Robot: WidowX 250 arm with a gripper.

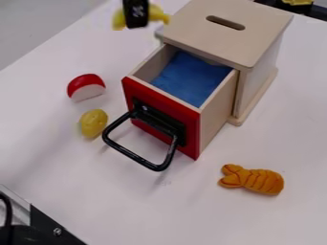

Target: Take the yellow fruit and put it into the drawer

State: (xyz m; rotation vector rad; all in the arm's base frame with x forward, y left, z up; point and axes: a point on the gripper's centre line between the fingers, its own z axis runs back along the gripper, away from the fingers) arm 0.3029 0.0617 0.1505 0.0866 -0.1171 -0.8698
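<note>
At the top edge, left of the wooden box, the black gripper (136,18) hangs shut on a curved yellow fruit (119,20), whose ends stick out on both sides of it. Its middle is hidden behind the gripper. The drawer (161,118), with a red front and a black handle, is pulled out toward the lower left. Blue cloth (190,79) lines its inside. Another yellow, oval fruit (94,123) lies on the table left of the handle.
The wooden box (230,21) has a slot in its top. A red and white piece (86,87) lies left of the drawer, an orange toy (254,179) to its lower right. Black and metal parts (54,227) occupy the bottom left corner.
</note>
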